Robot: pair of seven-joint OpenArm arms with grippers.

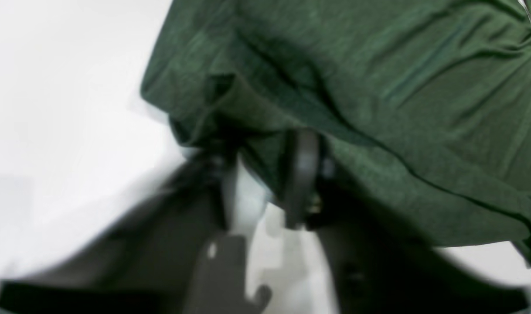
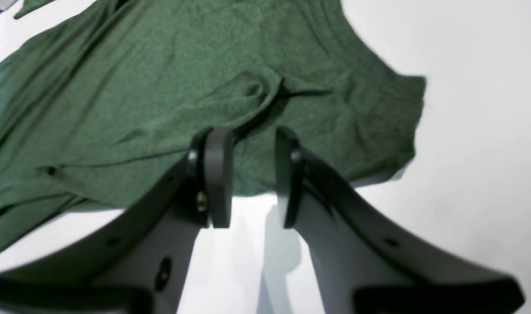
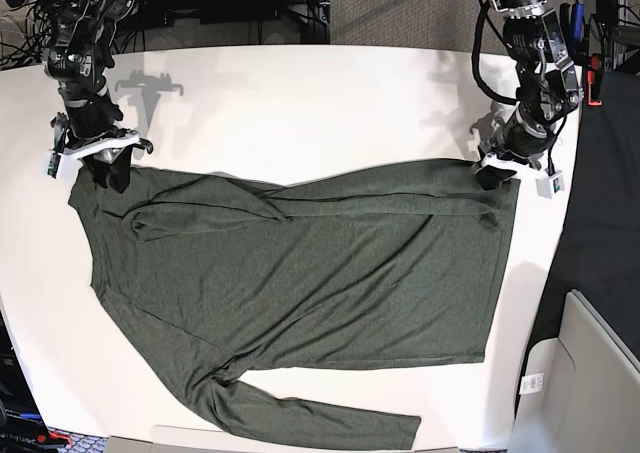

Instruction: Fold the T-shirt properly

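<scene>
Only partly can the left gripper (image 1: 265, 183) be made out: its wrist view is smeared by motion blur, the fingers are seen at the edge of the T-shirt (image 1: 379, 109), and whether cloth is pinched between them cannot be told. In the base view this gripper (image 3: 497, 173) is set on the shirt's upper corner at that view's right, its fingertips hidden by its own body. The right gripper (image 2: 250, 174) is shown clearly, its jaws standing apart with a gap between them and nothing held; the hem of the T-shirt (image 2: 161, 87) lies just beyond and beneath the fingertips. Across the white table (image 3: 300, 103) the garment (image 3: 300, 273) is spread flat, one long sleeve folded over the body and the other trailing along the near edge. Behind the table, dark cables and equipment (image 3: 230, 3) are seen.
</scene>
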